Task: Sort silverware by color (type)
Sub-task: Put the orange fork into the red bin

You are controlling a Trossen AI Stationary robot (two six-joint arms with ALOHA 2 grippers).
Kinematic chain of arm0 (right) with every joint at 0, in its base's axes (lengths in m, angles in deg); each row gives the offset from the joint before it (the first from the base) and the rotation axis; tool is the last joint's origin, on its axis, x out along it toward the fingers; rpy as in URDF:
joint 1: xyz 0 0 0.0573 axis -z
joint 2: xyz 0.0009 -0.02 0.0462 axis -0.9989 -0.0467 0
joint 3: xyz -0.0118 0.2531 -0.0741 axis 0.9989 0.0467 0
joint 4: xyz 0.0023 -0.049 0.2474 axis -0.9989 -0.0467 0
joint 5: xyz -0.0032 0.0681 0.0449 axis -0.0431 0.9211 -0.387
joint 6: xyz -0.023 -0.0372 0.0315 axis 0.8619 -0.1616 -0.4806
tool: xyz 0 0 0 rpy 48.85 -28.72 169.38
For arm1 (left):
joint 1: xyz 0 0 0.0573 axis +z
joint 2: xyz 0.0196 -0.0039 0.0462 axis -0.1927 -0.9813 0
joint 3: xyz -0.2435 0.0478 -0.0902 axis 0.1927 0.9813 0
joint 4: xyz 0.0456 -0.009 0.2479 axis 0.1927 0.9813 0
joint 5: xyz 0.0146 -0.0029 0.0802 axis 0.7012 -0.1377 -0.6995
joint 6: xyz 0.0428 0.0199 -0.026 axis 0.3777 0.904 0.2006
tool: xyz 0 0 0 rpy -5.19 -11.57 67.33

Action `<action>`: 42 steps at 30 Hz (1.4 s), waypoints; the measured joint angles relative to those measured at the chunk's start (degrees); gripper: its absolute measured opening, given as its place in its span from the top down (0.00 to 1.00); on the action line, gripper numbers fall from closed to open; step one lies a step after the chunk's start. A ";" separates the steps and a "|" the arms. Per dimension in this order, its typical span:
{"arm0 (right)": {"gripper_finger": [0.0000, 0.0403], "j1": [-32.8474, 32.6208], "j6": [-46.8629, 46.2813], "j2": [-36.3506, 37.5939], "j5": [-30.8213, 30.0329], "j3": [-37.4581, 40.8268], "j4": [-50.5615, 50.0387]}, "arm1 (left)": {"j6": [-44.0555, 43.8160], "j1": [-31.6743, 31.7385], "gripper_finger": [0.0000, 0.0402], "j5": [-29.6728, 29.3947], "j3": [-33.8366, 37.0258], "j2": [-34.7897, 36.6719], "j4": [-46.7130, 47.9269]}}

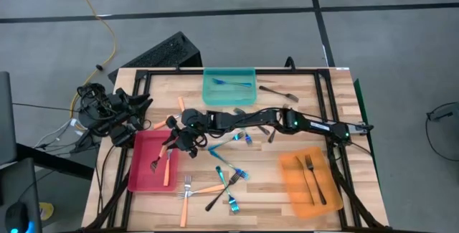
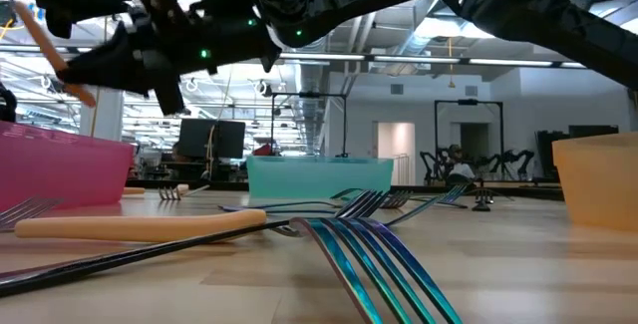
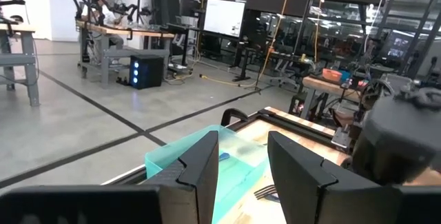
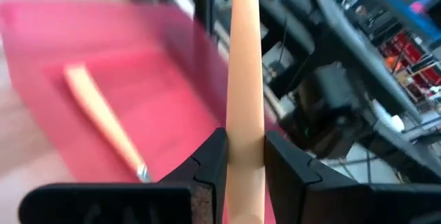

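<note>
A wooden table (image 1: 265,190) carries red (image 1: 143,179), teal (image 1: 229,97) and orange trays (image 1: 297,190) among scattered forks (image 1: 229,183).

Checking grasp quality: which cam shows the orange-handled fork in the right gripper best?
Right wrist view: the orange-handled fork fills the frame, its handle clamped between the right gripper's fingers above the red tray. High view shows a good stretch of the orange handle there. Low view catches the handle at the far edge. Left wrist view misses it.

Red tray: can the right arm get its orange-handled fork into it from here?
Probably yes. The right pincer, shut on the orange-handled fork, hangs at the red tray's edge with nothing between.
</note>
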 joint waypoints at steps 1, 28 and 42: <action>0.75 -0.18 1.50 -0.10 -0.86 0.02 -0.87 | 0.00 0.02 0.72 -0.02 0.00 0.00 -0.02; 0.75 -3.10 29.09 -3.52 -15.76 0.02 -2.36 | -0.07 0.00 0.72 -0.11 0.00 0.00 -0.02; 0.75 -3.51 34.77 -3.53 -15.58 -0.04 -4.38 | -0.09 0.01 0.72 -0.09 0.00 0.00 -0.02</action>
